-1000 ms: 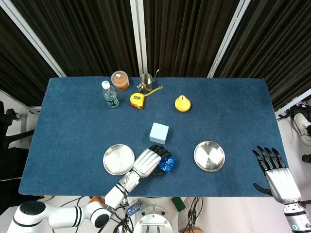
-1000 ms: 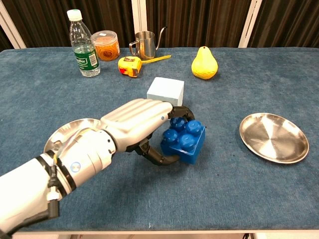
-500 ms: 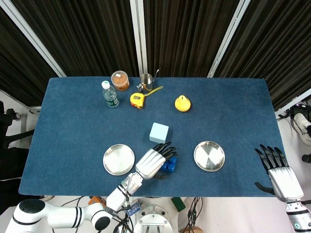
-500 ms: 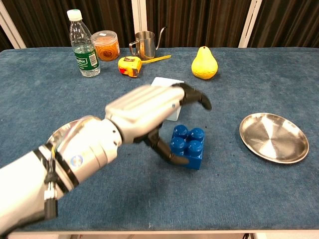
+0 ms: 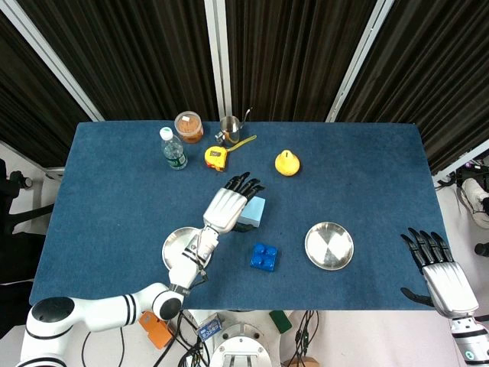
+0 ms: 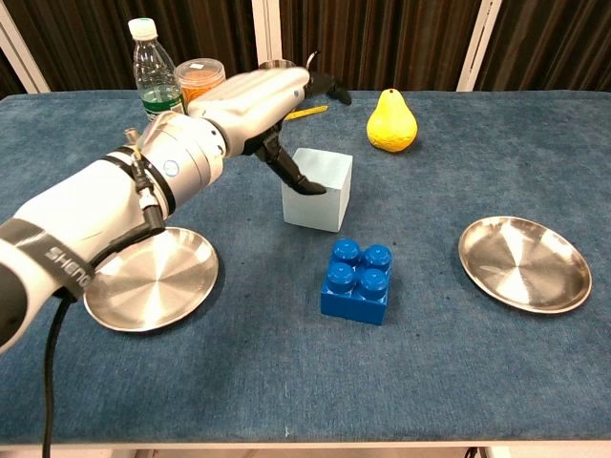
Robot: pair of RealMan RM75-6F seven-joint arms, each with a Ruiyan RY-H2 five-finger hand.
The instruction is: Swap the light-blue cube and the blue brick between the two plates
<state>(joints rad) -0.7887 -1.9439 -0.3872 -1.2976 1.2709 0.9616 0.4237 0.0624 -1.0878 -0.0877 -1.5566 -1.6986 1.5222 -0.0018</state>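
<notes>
Head view: the left hand (image 5: 227, 206) hovers over the light-blue cube (image 5: 252, 212), fingers (image 5: 243, 183) spread and grasping nothing; the right hand (image 5: 439, 275) hangs off the surface (image 5: 359, 176) edge, fingers apart, empty; the blue brick (image 5: 263, 256) lies between the left plate (image 5: 177, 252) and the right plate (image 5: 329, 245), both bare.

Chest view: the left hand (image 6: 263, 100) reaches above the cube (image 6: 318, 189), thumb near its top edge, contact unclear; the brick (image 6: 357, 281) sits just in front; dark curtains behind.
</notes>
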